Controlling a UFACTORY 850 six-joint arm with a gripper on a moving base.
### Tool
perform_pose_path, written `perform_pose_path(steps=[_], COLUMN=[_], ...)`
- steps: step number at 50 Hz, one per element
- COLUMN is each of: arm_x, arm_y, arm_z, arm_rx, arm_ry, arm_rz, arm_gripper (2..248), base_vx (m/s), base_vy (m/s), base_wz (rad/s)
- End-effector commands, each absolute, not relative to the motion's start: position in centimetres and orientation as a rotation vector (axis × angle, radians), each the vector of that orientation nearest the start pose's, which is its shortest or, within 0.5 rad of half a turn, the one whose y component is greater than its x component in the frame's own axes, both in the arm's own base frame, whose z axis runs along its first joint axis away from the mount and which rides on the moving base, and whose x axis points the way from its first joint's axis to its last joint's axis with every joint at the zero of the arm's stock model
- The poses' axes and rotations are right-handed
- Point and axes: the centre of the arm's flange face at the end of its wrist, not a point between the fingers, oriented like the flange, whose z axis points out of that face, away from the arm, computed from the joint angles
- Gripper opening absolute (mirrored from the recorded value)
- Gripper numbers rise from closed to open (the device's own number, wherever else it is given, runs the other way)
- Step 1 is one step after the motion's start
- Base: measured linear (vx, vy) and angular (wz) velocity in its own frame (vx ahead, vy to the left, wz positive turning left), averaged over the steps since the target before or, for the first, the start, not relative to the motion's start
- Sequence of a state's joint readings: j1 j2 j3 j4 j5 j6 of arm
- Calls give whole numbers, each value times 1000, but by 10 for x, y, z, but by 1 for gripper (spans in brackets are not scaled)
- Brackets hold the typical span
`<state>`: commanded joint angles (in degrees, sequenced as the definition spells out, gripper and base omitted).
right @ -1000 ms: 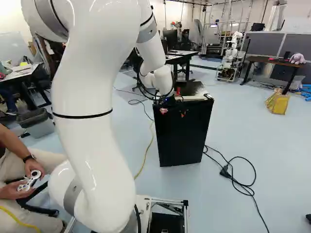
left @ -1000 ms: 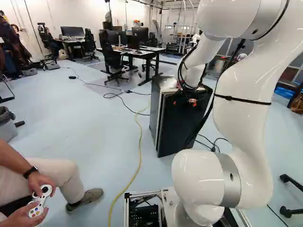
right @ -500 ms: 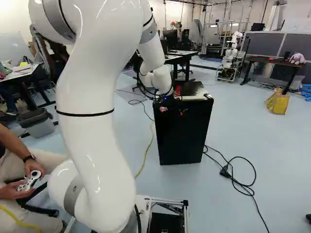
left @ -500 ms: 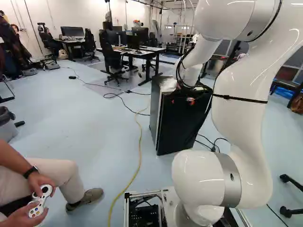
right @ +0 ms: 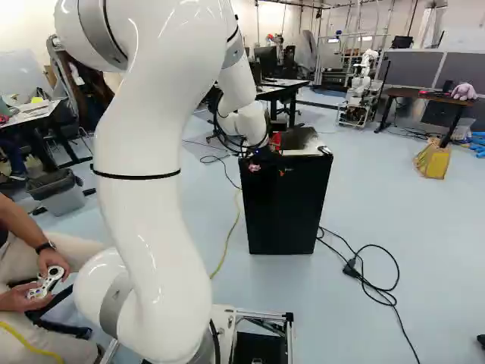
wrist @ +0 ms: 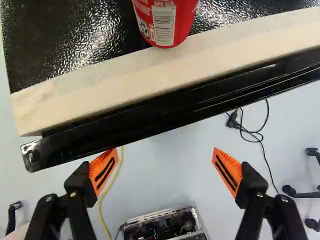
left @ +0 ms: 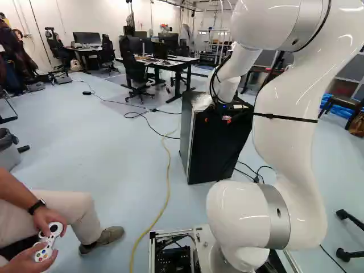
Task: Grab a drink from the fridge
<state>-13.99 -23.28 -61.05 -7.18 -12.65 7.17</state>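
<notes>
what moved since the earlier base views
The arm has leaned forward toward the fridge, whose black front's lower edge has shifted slightly away from the base. The gripper is open now; no earlier wrist view shows whether it let go. The base and floor cable stayed put.

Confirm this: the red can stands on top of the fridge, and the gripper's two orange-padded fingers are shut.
Not shut: the wrist view shows the gripper open, its two orange-padded fingers well apart. The red can does stand on top of the fridge.

Yellow cable (left: 169,176) on floor (left: 114,159); desk (right: 415,94) bearing plush (right: 464,92), perhaps.
</notes>
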Motion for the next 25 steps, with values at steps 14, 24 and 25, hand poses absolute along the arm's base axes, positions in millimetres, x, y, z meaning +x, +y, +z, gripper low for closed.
perform_pose_path(steps=[14,24,25], arm_x=[556,556,556], arm_y=[-140,-140,-140], arm_z=[396,396,396], arm_rx=[-3119,-3119,-3119], arm_ry=[394,394,394], arm_rz=[-697,-697,-697], arm_gripper=[247,247,247], base_vx=[0,0,0], base_vy=[0,0,0], base_wz=[0,0,0])
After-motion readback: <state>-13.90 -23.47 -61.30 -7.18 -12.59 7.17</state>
